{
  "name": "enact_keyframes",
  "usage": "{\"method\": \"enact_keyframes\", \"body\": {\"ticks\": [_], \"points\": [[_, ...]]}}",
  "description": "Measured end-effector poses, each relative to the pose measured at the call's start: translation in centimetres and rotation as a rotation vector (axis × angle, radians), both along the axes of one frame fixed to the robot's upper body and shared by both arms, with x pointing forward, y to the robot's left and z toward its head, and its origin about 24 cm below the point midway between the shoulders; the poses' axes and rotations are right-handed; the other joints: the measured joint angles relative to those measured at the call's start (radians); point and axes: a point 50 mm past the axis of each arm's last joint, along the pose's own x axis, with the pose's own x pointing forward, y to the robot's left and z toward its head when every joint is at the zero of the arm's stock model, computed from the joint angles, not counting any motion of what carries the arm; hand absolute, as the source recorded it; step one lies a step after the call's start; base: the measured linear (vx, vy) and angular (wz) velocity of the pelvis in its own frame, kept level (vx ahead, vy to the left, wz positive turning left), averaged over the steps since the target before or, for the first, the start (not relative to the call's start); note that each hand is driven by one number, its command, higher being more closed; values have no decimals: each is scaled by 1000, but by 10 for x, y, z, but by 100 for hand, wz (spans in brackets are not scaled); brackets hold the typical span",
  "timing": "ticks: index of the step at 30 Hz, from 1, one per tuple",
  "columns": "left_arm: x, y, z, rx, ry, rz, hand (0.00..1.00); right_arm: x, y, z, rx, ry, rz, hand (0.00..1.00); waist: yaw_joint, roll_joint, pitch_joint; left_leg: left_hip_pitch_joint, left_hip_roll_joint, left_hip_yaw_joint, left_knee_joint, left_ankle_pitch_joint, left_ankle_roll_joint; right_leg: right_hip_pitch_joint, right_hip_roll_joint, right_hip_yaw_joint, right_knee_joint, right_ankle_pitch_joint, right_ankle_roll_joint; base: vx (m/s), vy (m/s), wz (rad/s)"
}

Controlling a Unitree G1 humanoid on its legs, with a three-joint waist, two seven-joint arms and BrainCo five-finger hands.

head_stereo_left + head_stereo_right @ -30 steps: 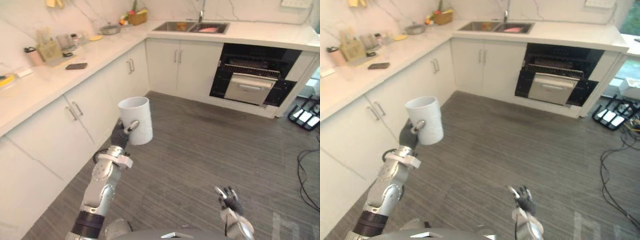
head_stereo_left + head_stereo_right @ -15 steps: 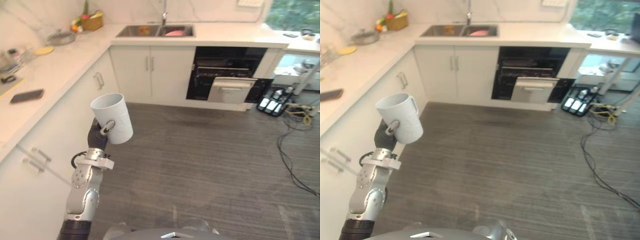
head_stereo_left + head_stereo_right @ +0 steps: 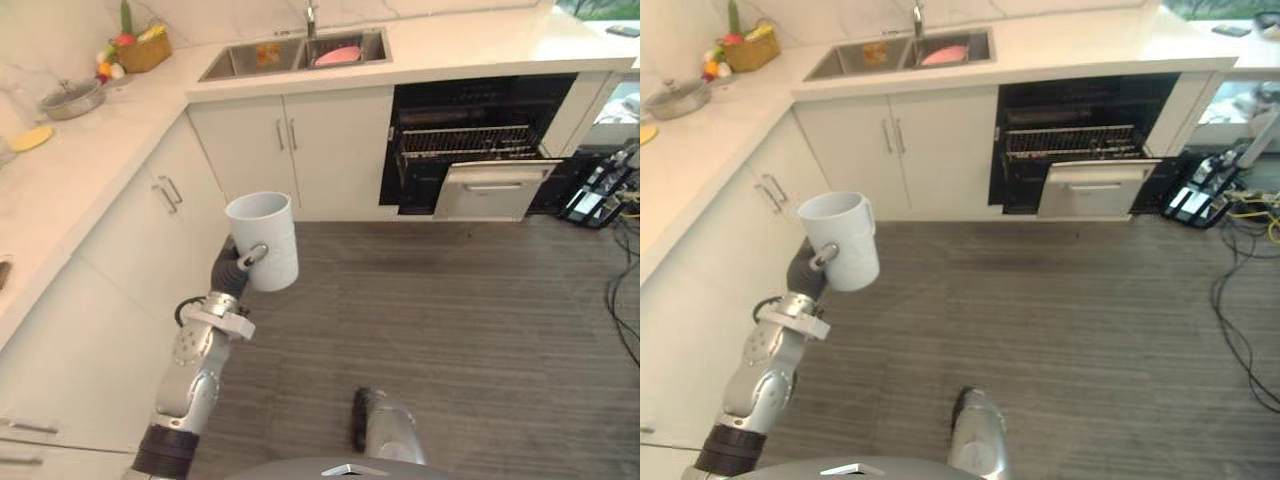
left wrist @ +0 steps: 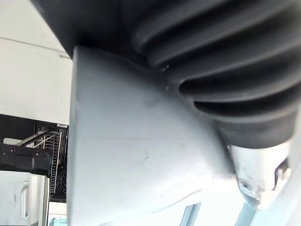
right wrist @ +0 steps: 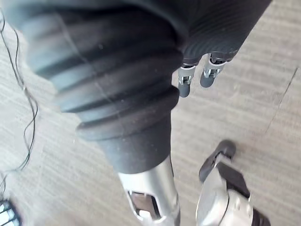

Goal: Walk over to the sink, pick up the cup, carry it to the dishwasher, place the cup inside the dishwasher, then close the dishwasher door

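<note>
Wide grey floor [image 3: 470, 330] ahead, and the white table [image 3: 90, 150] runs down the robot's left and turns across the far wall, with the sink [image 3: 290, 55] set into it. Just past the sink stands the dishwasher [image 3: 480, 120], cavity dark, its white door [image 3: 492, 188] dropped open and a wire rack [image 3: 465, 140] showing above it. And there's the cup [image 3: 265, 240]: white, mouth up, tilted only slightly, carried high over the floor near the cabinet fronts and well apart from the dishwasher. The left hand [image 3: 238, 266] has it, fingers curled round the cup from behind and the thumb pressed to the front wall. The right hand [image 5: 185, 81] hangs low by the floor, fingers loose and holding nothing.

So this looks like the carry leg, pick-up done, placing and door-closing to come. The sensible play is to hold the cup level, stay clear of the cabinet handles on the left, square up to the open door, and stop short of its edge before reaching in toward the rack.
</note>
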Motion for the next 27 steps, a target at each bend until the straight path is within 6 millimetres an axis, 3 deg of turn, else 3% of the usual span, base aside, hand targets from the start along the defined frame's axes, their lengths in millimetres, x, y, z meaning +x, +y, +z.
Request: {"method": "enact_keyframes", "body": {"ticks": [1,2,3,4,7,8,11,12,14,15,16,17,18,19,20,21,22,23,24,25,26,27], "points": [[-1,-6,-1,-10,8,-18,100,6,-4,3,-29,-15,31,0,5,5,3,-101,51,-48,218,122,-30,63,23,0,-35,-31,-10,435,-77,-7],[-1,-6,-2,-14,19,-17,100,16,-12,6,-70,-38,76,0,10,5,8,-202,69,-58,378,90,-35,129,42,3,-80,-45,-14,637,-105,-10],[-2,-5,-4,-14,27,-14,100,22,-15,8,-89,-51,96,0,11,1,11,-248,68,-53,421,66,-25,170,48,5,-114,-47,-14,697,-68,-31],[-7,1,-8,-15,45,10,100,42,-25,14,-142,-104,149,0,37,-17,19,-337,39,-6,387,22,0,264,51,27,-196,-47,-13,570,-50,-47],[-18,21,-8,-29,49,107,100,85,-37,29,-225,-224,266,0,88,-29,18,-410,2,37,99,11,-21,329,52,92,-264,-38,17,420,0,-78],[-25,33,-9,-32,55,173,100,115,-38,41,-267,-304,343,0,102,-29,18,-422,-6,10,-181,43,-59,353,51,131,-277,-41,34,445,42,-91],[-35,43,-11,-53,62,243,100,150,-40,62,-329,-408,335,0,102,-31,21,-421,6,-39,-519,148,-122,420,41,162,-280,-73,82,552,146,-43],[-36,43,-9,-63,47,246,100,149,-43,66,-348,-416,307,0,97,-32,27,-438,3,-33,-531,165,-121,465,23,150,-277,-96,111,510,241,4],[-37,43,-6,-62,7,238,100,146,-48,69,-377,-421,276,0,95,-29,31,-430,-11,-3,-535,195,-95,530,-4,115,-262,-146,145,479,349,11],[-37,46,-3,-61,-32,244,100,145,-50,74,-401,-435,270,0,99,-27,33,-411,-24,-17,-534,233,-83,562,-22,117,-239,-212,169,442,407,-17],[-36,48,-1,-56,-48,250,100,149,-47,74,-395,-447,263,0,104,-45,40,-408,-45,-20,-490,277,-87,578,-51,124,-220,-252,186,397,390,-32],[-36,51,-1,-53,-52,268,100,155,-38,75,-384,-464,266,0,103,-79,55,-411,-72,-20,-416,280,-84,597,-92,131,-196,-282,185,436,436,-33],[-36,55,0,-46,-62,285,100,161,-30,79,-381,-494,259,0,103,-122,50,-443,-119,-23,-306,251,-41,618,-154,136,-203,-321,174,440,434,-23],[-36,55,0,-46,-63,282,100,163,-29,82,-392,-500,258,0,105,-133,46,-453,-137,-18,-270,234,-16,629,-174,136,-217,-327,164,385,352,-20],[-34,53,1,-48,-67,276,100,164,-28,85,-413,-500,260,0,98,-148,42,-461,-164,-5,-219,196,25,625,-210,134,-163,-306,161,328,258,-1],[-29,49,4,-54,-79,259,100,167,-26,90,-417,-516,248,0,96,-160,40,-465,-197,3,-186,151,44,551,-276,128,-1,-257,170,395,321,7],[-26,46,7,-57,-93,247,100,169,-25,92,-418,-525,247,0,96,-167,40,-459,-213,12,-181,135,55,507,-311,127,91,-222,172,447,403,4],[-23,43,11,-50,-113,238,100,168,-20,91,-420,-512,269,0,99,-184,39,-424,-238,45,-192,116,75,428,-388,129,246,-122,174,364,322,-20],[-23,42,12,-42,-113,244,100,167,-17,89,-413,-499,283,0,100,-187,38,-397,-246,60,-207,106,83,398,-419,126,296,-58,165,372,252,-53],[-22,43,11,-34,-107,265,100,170,-9,87,-409,-489,312,0,94,-177,40,-338,-247,77,-247,92,100,356,-458,91,383,4,131,348,186,-63],[-22,43,12,-31,-105,273,100,169,-2,86,-405,-480,326,0,81,-159,42,-281,-239,77,-299,86,101,302,-454,55,478,-43,94,330,167,-56],[-21,42,12,-29,-105,277,100,167,0,86,-403,-478,331,0,74,-150,43,-252,-233,77,-328,86,98,273,-436,47,510,-71,83,288,136,-35]]}}
